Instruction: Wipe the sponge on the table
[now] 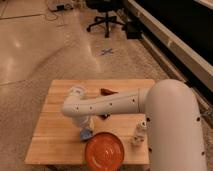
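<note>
The closed gripper [84,128] apparently pinches the small light-blue sponge [86,134], mostly hidden, its long axis unclear, against the light-brown plank table [50,142].

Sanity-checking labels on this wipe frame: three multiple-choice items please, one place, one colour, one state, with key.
1. Where is the sponge?
A. on the table, beside the plate, at its left rim
B. on the plate
C. on the floor

2. Plate colour?
A. white
B. orange
C. green

3. The gripper is:
A. open above the plate
B. off the table
C. shut, down at the sponge

Key: 1A, it lies on wood left of the rim; 2B, the dish is orange; 3C, its tip meets the sponge.
</note>
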